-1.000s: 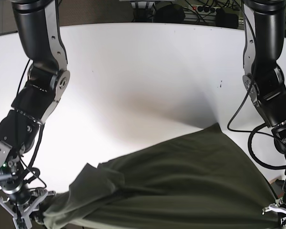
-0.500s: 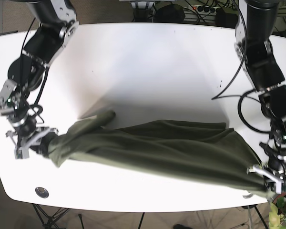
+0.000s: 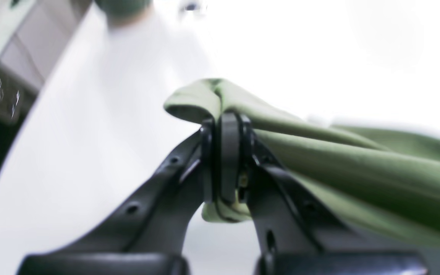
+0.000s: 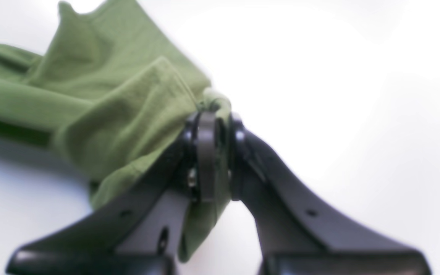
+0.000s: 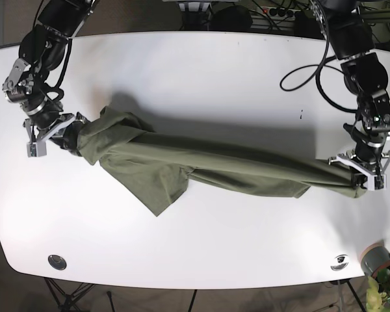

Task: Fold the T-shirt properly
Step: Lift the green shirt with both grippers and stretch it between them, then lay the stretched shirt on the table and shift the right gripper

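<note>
T-shirt: olive green, pulled into a long band across the middle of the white tabletop, one loose flap hanging toward the near-left side.
Left claw: at the scene's right, clamped on a bunched end of the cloth.
Right claw: at the scene's left, clamped on the other end.
Why held so: opposite ends pinched and drawn apart, probably to tension and flatten the fabric before laying it down for a fold.
</note>
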Available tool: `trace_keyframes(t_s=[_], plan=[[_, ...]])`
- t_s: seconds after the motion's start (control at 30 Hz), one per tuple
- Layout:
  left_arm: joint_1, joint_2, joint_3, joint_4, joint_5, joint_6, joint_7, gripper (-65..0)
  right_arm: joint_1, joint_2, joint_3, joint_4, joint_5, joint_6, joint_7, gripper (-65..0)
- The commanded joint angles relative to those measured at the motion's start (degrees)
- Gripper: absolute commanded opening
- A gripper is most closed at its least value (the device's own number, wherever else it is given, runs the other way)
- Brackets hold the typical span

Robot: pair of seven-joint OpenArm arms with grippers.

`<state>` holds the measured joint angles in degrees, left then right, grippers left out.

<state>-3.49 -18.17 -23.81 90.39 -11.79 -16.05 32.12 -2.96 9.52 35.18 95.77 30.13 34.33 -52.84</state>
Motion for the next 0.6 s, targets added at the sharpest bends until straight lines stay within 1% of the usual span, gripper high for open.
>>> trace_keyframes(t_s=[0.0, 0.07, 0.17, 0.23, 0.4, 0.47, 0.5, 0.53, 0.57], plan=[[2.83, -0.95, -0.32, 3.46, -1.09, 0.01, -1.75, -65.0, -2.27, 0.99, 0.91, 1.42, 3.76, 0.18, 1.37, -62.5], [5.55, -0.86, -0.32, 4.6, -1.09, 0.01, -1.83, -65.0, -4.03, 0.99, 1.35, 1.33, 5.96, 0.18, 1.37, -62.5], [9.16, -0.68, -0.49, 5.57, -1.09, 0.01, -1.92, -65.0, -6.58, 0.99, 1.35, 1.33, 7.8, 0.18, 1.37, -62.3], [11.79, -0.6, -1.73, 5.65, -1.79, 0.01, -2.01, -65.0, -8.34, 0.99, 1.35, 1.42, 8.86, 0.27, 1.37, -62.3], [16.01, -0.6, -5.59, 5.22, -5.22, 0.01, -2.1, -65.0, -11.5, 0.99, 1.35, 1.42, 9.12, 0.35, 1.37, -62.3], [17.16, -0.6, -6.47, 5.22, -5.83, -0.87, -2.1, -65.0, -12.38, 1.16, 1.35, 1.42, 9.12, 0.35, 1.37, -62.0], [17.42, -0.6, -6.65, 5.22, -5.92, -1.48, -2.1, -65.0, -12.73, 1.16, 1.35, 1.42, 9.12, 0.35, 1.37, -60.9], [17.68, -0.6, -7.0, 5.22, -5.57, -2.72, -2.1, -65.0, -13.08, 1.25, 1.26, 1.42, 9.12, 0.35, 1.37, -58.0], [17.77, -0.6, -7.53, 5.22, -5.48, -4.21, -2.1, -65.0, -13.35, 1.25, 1.26, 1.51, 9.21, 0.35, 1.37, -53.1]])
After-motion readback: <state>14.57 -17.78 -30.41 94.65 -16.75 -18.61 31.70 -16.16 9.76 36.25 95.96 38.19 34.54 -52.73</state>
